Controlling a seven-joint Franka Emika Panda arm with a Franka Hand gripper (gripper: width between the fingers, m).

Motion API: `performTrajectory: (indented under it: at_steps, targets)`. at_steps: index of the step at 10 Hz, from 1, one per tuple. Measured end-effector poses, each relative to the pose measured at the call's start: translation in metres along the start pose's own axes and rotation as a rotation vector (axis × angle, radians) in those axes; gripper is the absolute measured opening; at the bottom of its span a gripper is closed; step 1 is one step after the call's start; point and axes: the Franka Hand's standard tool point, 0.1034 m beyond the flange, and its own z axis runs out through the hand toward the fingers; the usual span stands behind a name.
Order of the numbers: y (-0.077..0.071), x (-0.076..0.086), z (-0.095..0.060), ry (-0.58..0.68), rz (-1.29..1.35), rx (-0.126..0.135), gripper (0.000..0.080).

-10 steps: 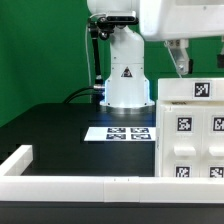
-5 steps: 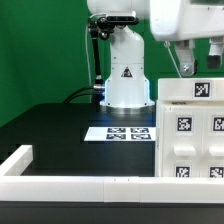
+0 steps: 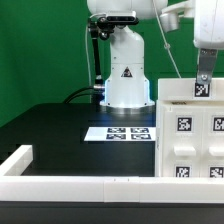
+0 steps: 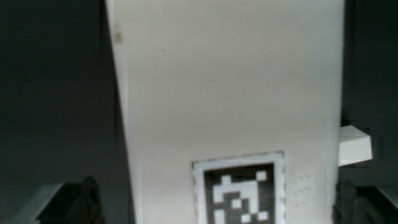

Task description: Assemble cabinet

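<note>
The cabinet [image 3: 190, 130] is a large white boxy case with several black-and-white tags, standing at the exterior view's right. My gripper [image 3: 205, 82] hangs directly over its top edge, with the fingertips reaching down to the tag on the top panel. In the wrist view the cabinet's white panel [image 4: 222, 90] with one tag fills the middle. My gripper [image 4: 217, 205] is open, with one dark finger [image 4: 71, 202] on each side of the panel. I cannot tell whether the fingers touch it.
The marker board [image 3: 128, 133] lies flat on the black table in front of the robot base [image 3: 125, 80]. A low white border rail [image 3: 60, 182] runs along the table's front and left edges. A green backdrop stands behind.
My gripper has come down slightly over the cabinet's top panel. The cabinet has not moved.
</note>
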Motion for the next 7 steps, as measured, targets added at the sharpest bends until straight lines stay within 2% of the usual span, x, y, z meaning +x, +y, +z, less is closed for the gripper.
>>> performTrajectory:
  at_steps: [7]
  targets:
    - [-0.0023,0.0000,-0.0015,0.000,0.023,0.002,0.0649]
